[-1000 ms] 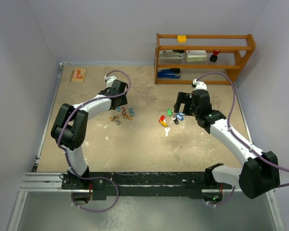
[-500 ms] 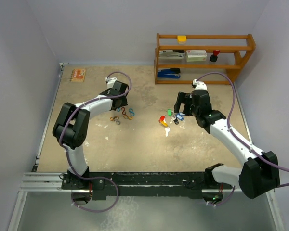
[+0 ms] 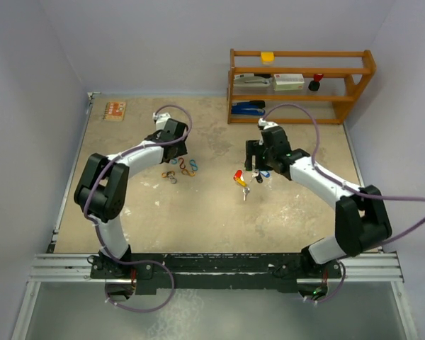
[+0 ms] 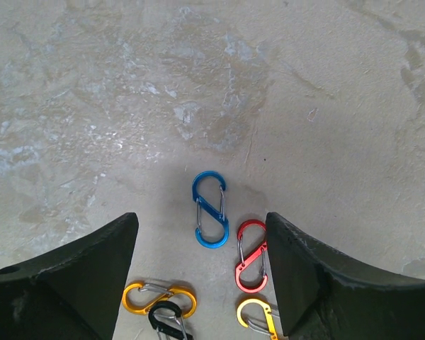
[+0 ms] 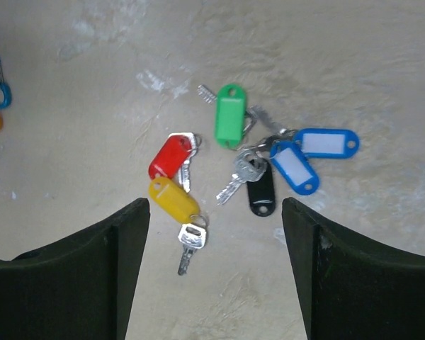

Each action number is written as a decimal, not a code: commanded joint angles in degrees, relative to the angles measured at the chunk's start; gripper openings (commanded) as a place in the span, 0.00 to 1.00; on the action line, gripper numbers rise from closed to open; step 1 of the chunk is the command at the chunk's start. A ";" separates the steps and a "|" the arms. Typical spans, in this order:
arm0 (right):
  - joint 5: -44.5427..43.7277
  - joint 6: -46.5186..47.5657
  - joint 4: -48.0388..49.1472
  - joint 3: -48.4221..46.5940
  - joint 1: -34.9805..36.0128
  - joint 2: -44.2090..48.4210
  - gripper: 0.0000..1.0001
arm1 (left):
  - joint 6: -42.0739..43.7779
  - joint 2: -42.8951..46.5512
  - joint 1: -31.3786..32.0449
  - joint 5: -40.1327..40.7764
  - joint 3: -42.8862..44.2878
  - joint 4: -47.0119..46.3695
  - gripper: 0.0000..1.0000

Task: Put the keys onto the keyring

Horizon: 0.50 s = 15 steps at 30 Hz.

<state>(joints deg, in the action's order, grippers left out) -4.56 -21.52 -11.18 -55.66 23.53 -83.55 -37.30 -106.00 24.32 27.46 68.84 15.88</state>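
Keys [image 5: 248, 166] lie in a loose heap on the table [image 3: 212, 219], right of centre, each on a coloured tag. The green tag [image 5: 231, 117], red tag [image 5: 171, 157] and yellow tag [image 5: 173, 200] sit to one side, with two blue tags [image 5: 326, 142] and a black tag [image 5: 261, 193] to the other. The right gripper [image 5: 214, 209] hangs directly above the heap, jaws spread wide and holding nothing.

Well apart to the left lie the S-shaped clips [image 3: 182, 170], which I take to be the keyrings. The left gripper [image 4: 202, 223] hovers over them, likewise wide open and empty. The blue clip [image 4: 210, 210] is centred between its fingers, with a red clip [image 4: 251, 256] just beside it.

The task looks to be at the first pick, with nothing threaded yet. The next move calls for the right arm to descend and close on one tag that stands clear of the rest; green seems easiest. The left arm should take the blue clip without catching its red neighbour.
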 commanded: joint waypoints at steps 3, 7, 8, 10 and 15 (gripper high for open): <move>0.72 6.82 -2.89 -5.36 7.75 -4.57 0.76 | -1.02 7.08 0.12 2.63 -0.65 -1.70 0.71; -2.64 8.91 -4.85 -7.68 12.01 -8.44 0.70 | -0.77 8.61 0.11 3.72 -0.71 -1.14 0.71; -3.58 9.33 -5.47 -8.35 12.87 -9.51 0.68 | -0.69 8.95 0.08 3.94 -0.72 -0.97 0.71; -6.32 9.85 -6.53 -9.68 14.51 -11.62 0.64 | -0.50 9.48 0.04 4.41 -0.79 -0.74 0.71; -12.32 10.16 -10.20 -13.23 17.25 -16.54 0.51 | -0.16 10.25 -0.48 4.81 -1.18 -0.57 0.71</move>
<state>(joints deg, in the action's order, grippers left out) -10.39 -13.06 -16.97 -65.12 39.42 -97.78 -37.45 -98.67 24.27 30.52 68.20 15.94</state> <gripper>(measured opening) 0.547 0.709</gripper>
